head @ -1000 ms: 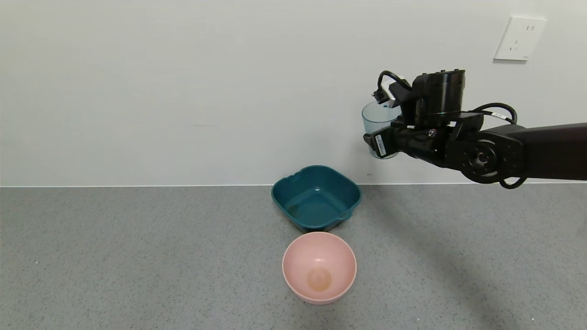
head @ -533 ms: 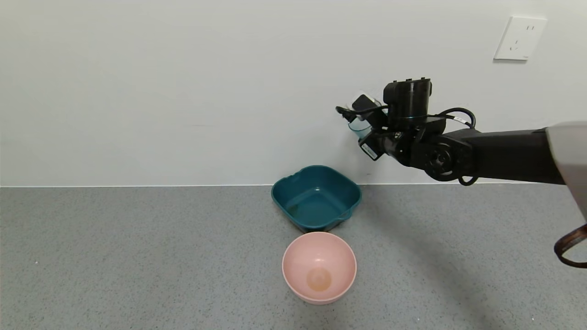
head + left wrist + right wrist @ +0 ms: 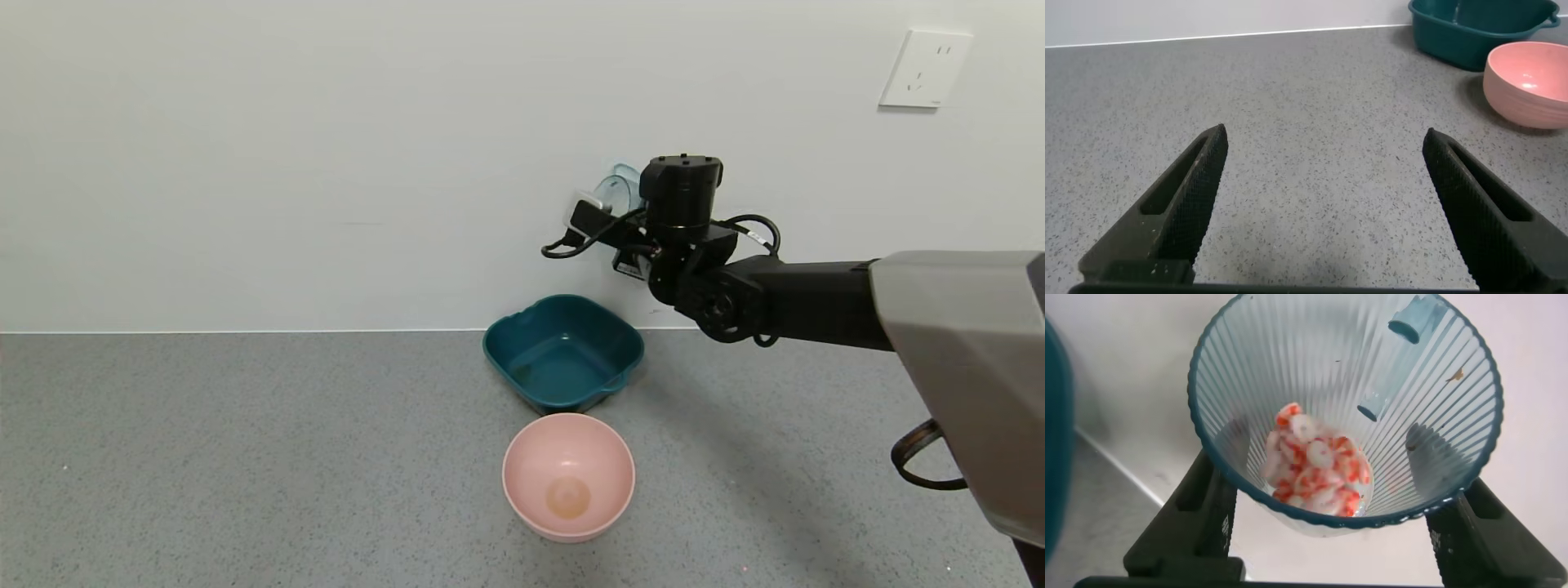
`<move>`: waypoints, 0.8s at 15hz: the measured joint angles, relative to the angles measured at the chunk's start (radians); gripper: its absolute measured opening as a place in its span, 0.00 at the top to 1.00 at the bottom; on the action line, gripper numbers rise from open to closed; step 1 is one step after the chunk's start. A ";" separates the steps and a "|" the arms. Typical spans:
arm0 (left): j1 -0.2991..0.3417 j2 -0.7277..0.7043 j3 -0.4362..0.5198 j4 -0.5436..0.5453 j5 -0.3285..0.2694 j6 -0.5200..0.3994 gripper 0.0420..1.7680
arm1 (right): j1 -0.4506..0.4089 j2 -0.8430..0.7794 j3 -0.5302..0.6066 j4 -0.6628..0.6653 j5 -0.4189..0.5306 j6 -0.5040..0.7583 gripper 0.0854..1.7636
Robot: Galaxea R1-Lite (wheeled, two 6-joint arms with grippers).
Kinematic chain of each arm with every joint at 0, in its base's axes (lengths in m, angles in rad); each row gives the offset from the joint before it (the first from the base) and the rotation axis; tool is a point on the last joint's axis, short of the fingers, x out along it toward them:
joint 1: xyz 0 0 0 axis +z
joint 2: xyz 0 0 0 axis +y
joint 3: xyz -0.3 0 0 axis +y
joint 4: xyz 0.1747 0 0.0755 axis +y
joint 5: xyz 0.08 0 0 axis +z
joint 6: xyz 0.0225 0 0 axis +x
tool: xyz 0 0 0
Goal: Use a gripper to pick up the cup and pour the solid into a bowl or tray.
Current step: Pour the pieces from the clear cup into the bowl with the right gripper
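My right gripper (image 3: 627,245) is shut on the pale-blue ribbed cup (image 3: 614,186) and holds it high by the wall, above and just right of the back of the teal basin (image 3: 522,335). In the right wrist view the black fingers (image 3: 1200,514) press both sides of the cup (image 3: 1347,392), and the gripper (image 3: 1343,531) is around its base. The orange-red and white solid (image 3: 1319,469) lies piled at the cup's bottom. The cup looks tilted. The basin holds no pieces. My left gripper (image 3: 1323,163) is open and empty over the bare counter, out of the head view.
A round pink bowl (image 3: 568,474) stands just in front of the basin; both also show in the left wrist view, bowl (image 3: 1531,77) and basin (image 3: 1470,33). The white wall is right behind the cup. A wall socket (image 3: 925,69) is at upper right.
My right arm has swung left along the wall with the cup, from well right of the basin to near its back right corner. The wrist has turned and the cup has tilted.
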 joint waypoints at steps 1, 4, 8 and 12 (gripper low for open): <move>0.000 0.000 0.000 0.000 0.000 0.000 0.03 | 0.000 0.014 -0.001 -0.047 0.000 -0.069 0.25; 0.000 0.000 0.000 0.000 0.000 0.000 0.03 | 0.008 0.050 -0.001 -0.132 0.005 -0.253 0.25; 0.000 0.000 0.000 0.000 0.000 0.000 0.03 | 0.016 0.067 0.005 -0.153 0.013 -0.413 0.25; 0.000 0.000 0.000 0.000 0.000 0.000 0.03 | 0.024 0.070 0.071 -0.207 0.022 -0.552 0.25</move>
